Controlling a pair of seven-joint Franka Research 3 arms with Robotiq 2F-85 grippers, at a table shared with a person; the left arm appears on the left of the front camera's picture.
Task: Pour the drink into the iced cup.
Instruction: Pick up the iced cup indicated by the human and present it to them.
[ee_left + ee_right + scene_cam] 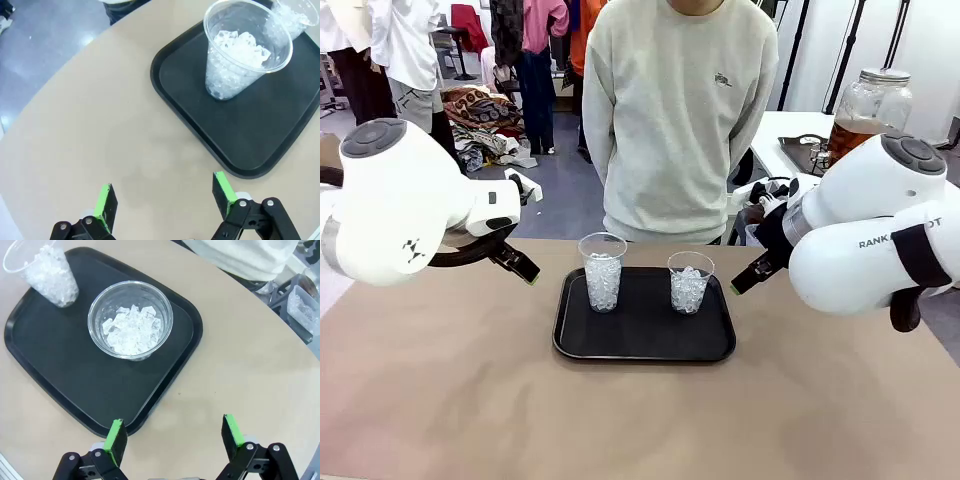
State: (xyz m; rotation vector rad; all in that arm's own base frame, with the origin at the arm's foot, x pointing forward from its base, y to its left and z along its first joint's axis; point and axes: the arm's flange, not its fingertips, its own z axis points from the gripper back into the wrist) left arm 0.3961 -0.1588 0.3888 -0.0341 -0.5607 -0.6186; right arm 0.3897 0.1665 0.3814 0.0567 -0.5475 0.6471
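Observation:
Two clear iced cups stand on a black tray: the taller left cup and the shorter right cup, both filled with ice cubes. The amber-brown drink sits in a large glass jar on a table at the back right. My left gripper hovers open left of the tray. In the left wrist view the left gripper is above bare table, with the left cup ahead. My right gripper hangs open right of the tray. In the right wrist view the right gripper is over the tray's edge, near the right cup.
A person in a pale sweatshirt stands at the far edge, behind the tray, with no hands on the table. The tan tabletop is bare in front of the tray. A small container of ice lies off the table to the right.

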